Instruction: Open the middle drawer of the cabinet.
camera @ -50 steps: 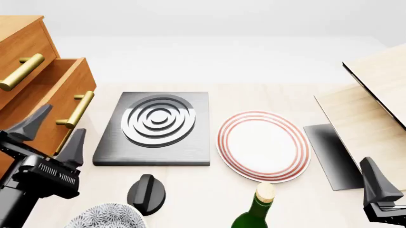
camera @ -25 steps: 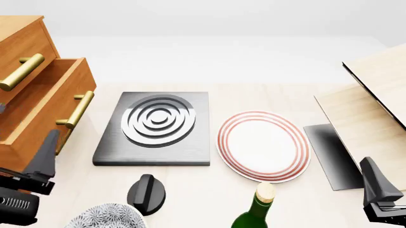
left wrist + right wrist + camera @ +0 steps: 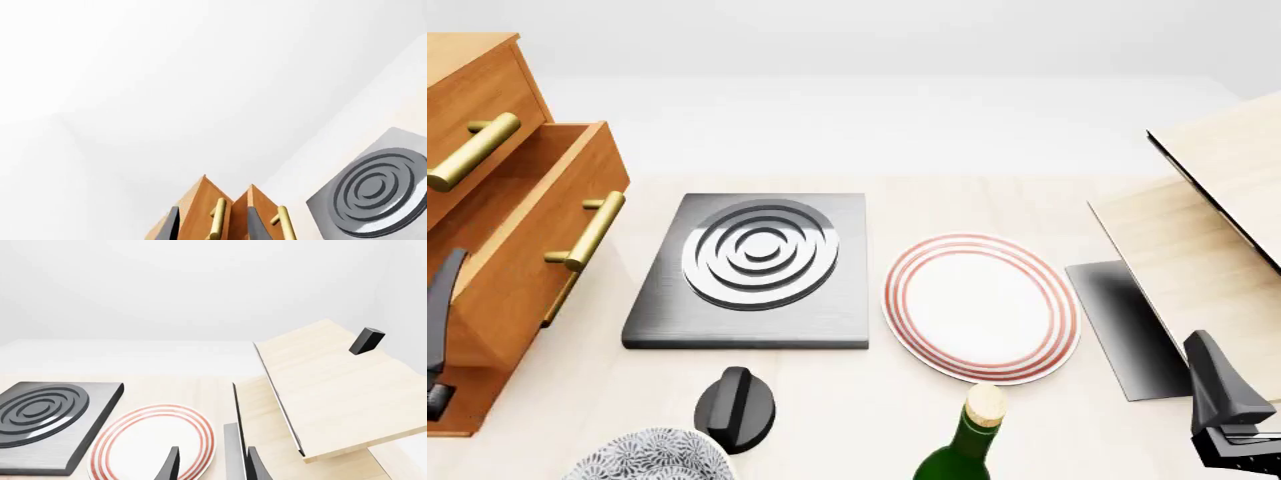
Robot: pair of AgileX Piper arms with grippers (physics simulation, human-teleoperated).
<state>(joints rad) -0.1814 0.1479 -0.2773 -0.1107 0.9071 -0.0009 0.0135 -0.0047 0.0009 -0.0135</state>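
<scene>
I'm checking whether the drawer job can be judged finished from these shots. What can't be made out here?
- Lowest drawer: front view, hidden beneath the pulled-out middle drawer.
- Cabinet: cut by the front view's left edge.
- Left gripper: only finger tips show in its wrist view; front view shows one finger at the edge.
- Right gripper: mostly cut off by the lower edge.
- Bottle: lower part cut off.

Pale wooden table (image 3: 854, 410), white backdrop.

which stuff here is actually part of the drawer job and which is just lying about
Part of the job:
cabinet
middle drawer
left gripper

Just lying about:
hob
plate
bottle
bowl
knob
</scene>
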